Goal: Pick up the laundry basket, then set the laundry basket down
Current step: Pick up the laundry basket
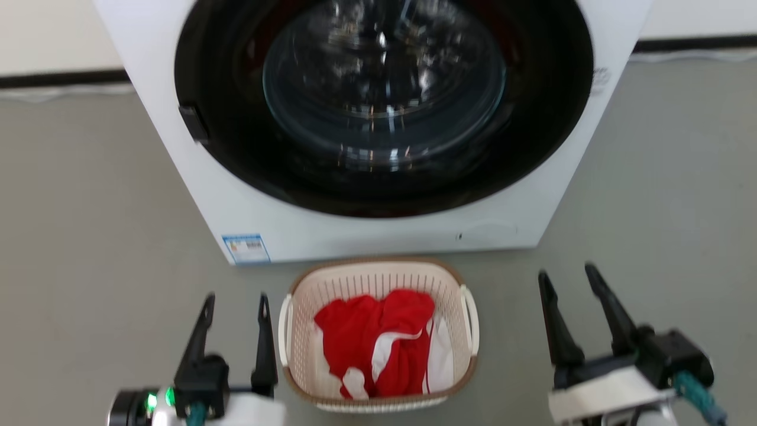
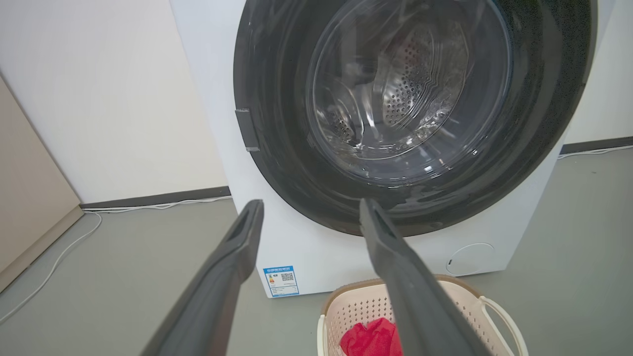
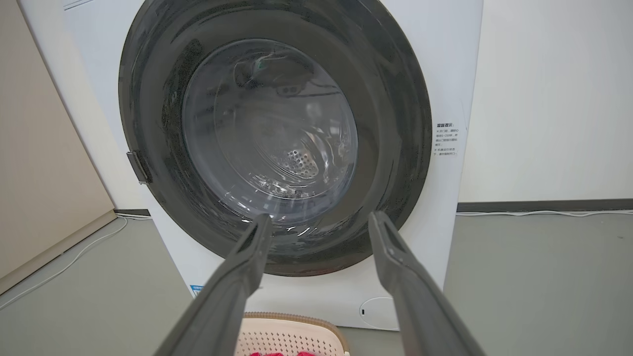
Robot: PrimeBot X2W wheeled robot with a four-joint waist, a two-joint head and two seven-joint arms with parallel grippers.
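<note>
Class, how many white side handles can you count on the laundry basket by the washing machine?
2: left handle beside the left gripper; right handle on the laundry basket's opposite side.

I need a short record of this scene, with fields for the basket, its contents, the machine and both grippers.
basket: laundry basket on the floor, directly before the washing machine
contents: red and white cloth
door: closed
left gripper: open, empty, close beside the basket's left side
right gripper: open, empty, farther off on the basket's right
task: basket not yet lifted
</note>
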